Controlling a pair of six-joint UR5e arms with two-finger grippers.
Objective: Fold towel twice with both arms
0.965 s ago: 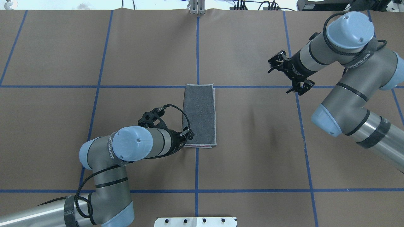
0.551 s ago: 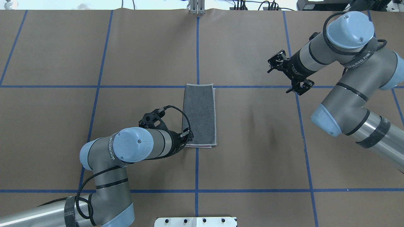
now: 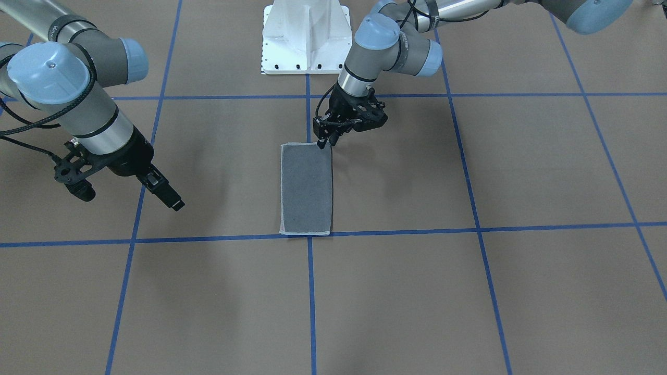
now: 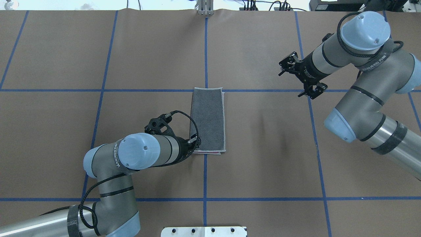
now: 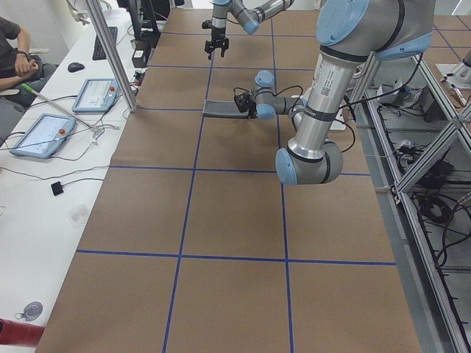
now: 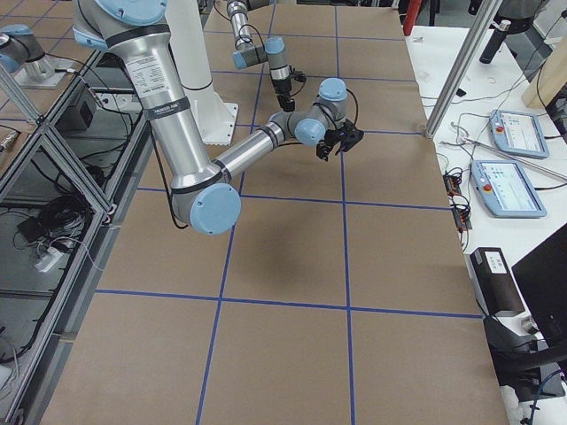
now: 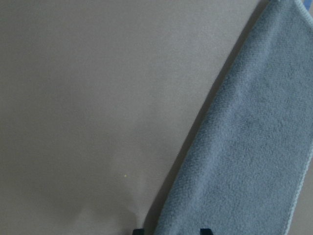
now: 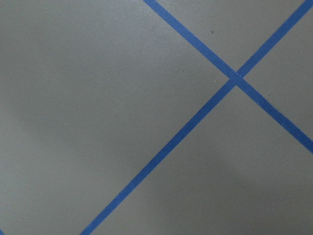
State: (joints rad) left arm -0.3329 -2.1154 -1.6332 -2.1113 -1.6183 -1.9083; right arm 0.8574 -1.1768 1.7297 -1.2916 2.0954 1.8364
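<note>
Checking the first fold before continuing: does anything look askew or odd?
The towel is folded slightly unevenly: a pink sliver shows past the grey top layer along its bottom edge in the overhead view. Nothing else stands out.

The left gripper sits low at one corner of the towel, jaws a little apart with the towel's edge between them. Ahead of these jaws the folded strip lies flat, low enough to pass over. On either side of it is bare brown table. Behind the jaws crowd the left arm and its looped black cable (the only bulk close to the cloth), and farther back stands the white pedestal base. The right gripper hangs well apart from the towel, jaws spread wide. Beneath and between them lie only flat blue tape lines, and from them to the strip runs open table.
</note>
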